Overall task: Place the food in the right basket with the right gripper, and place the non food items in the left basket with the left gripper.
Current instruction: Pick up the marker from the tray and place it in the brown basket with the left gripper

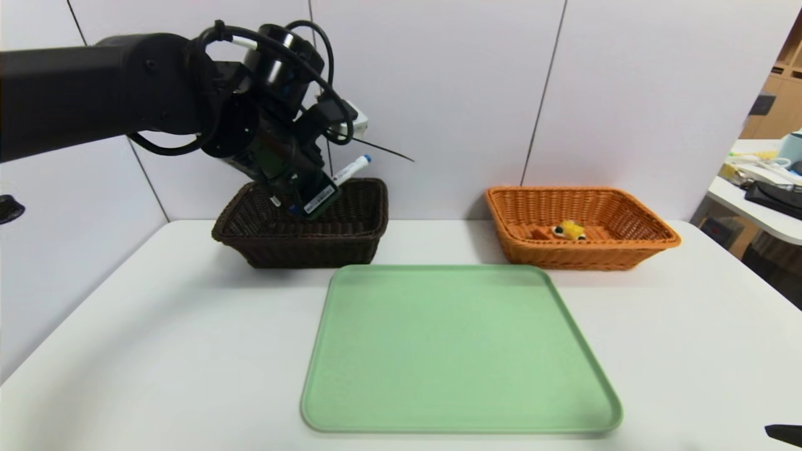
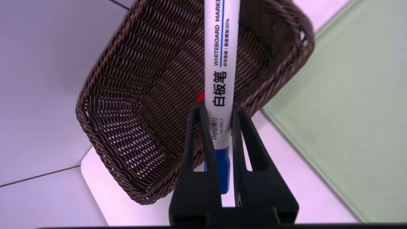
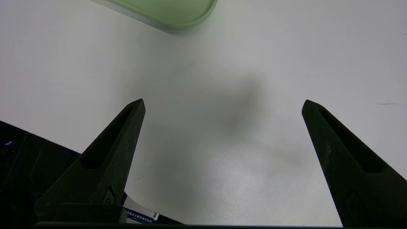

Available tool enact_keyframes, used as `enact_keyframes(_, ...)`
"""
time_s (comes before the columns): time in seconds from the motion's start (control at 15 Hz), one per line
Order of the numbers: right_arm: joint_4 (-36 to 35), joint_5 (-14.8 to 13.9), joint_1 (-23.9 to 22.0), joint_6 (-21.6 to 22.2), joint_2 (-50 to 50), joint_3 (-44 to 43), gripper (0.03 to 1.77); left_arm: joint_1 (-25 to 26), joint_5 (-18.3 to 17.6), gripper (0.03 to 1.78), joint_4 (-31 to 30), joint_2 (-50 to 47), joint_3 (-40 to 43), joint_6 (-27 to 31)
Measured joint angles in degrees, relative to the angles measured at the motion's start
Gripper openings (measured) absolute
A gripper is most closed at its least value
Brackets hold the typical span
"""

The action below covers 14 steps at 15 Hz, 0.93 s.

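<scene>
marker pen [image 2: 221, 79]: "WHITEBOARD MARKE" – cut off at the picture's edge | same barrel: "白板笔" in large characters | small print: "好写易擦", a partly legible phrase ending "30%" | near the blue end: "deli得力" – "No.6817"

Pale wall panels [image 1: 438, 94], divided by thin dark seams, are seen at the far side and the left. Below them, a white table [image 1: 188, 351] is placed. At the far right, a cluttered white side table [image 1: 767, 210] is seen.
</scene>
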Motion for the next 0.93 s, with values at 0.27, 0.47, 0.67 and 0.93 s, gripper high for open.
enact_keyframes(0.27,0.0,0.1,0.0,0.0,0.0,0.0,1.7,2.6,-0.3,0.17,-0.5,3.3,-0.7,2.4)
enact_keyframes(0.47,0.0,0.1,0.0,0.1,0.0,0.2,1.7,4.0,-0.4,0.17,-3.8,5.4,-0.9,2.8)
enact_keyframes(0.67,0.0,0.0,0.0,0.1,0.0,0.7,1.7,5.7,-1.2,0.17,-7.0,7.3,-0.9,5.0)
enact_keyframes(0.93,0.0,0.0,0.0,0.2,-0.1,1.0,1.7,7.1,-3.9,0.17,-8.2,8.5,-0.9,8.3)
